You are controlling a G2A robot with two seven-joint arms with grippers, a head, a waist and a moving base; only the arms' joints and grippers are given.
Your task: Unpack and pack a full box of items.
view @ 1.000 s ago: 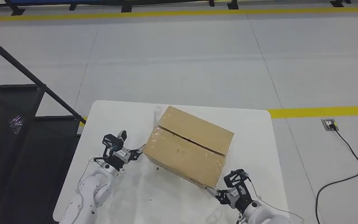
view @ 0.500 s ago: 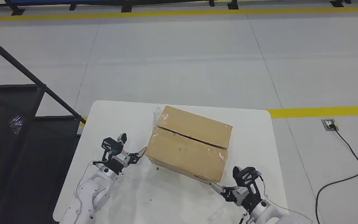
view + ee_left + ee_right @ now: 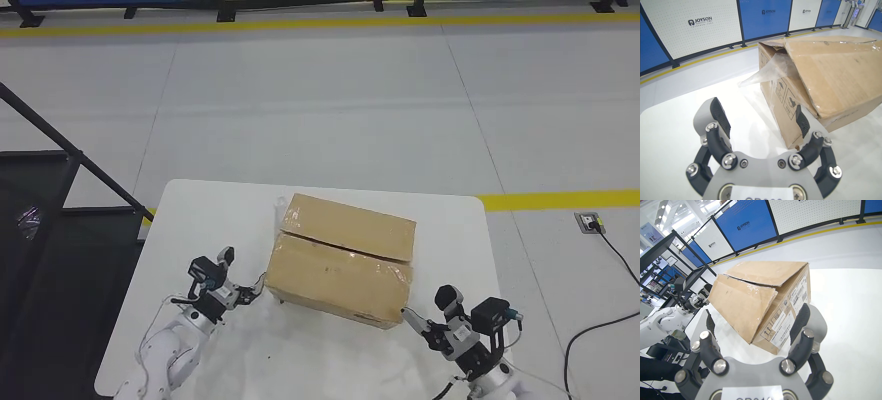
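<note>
One plastic sheet [image 3: 768, 73] pokes from the box [image 3: 829, 75] in left wrist view.

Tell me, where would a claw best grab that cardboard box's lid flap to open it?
Probably the nearer flap's loose end edge, coming from the box's labelled end: there it juts clear of the wall, an edge the open right claw could pinch.

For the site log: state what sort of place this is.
Probably a robotics test hall or showroom floor: pegboard panels line the edge, a yellow line marks the smooth floor, and black racks stand near the table holding the box.
</note>
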